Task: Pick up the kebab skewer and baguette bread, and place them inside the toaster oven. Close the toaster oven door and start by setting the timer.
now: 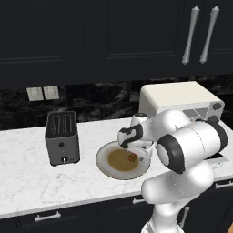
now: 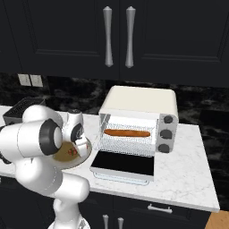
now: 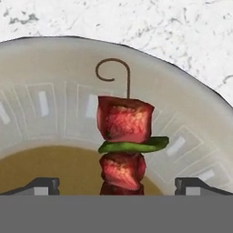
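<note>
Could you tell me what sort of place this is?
A rendered kitchen, most likely: a marble-look counter under dark cabinets, with a toaster oven, a two-slot toaster and a plated kebab skewer.

Lay on the plate [image 1: 104,164], the kebab skewer [image 3: 123,150] — two-slot toaster [image 1: 62,137] to the left, toaster oven [image 2: 141,117] to the right, door [image 2: 123,165] dropped open — baguette bread [image 2: 127,133] on the rack inside.

The skewer [image 3: 124,145] lies on the plate [image 3: 45,82] — red chunks, a green slice between, its curled hook toward the plate's rim. The gripper [image 3: 117,184] straddles it, fingertips [image 3: 43,184] spread wide apart.
</note>
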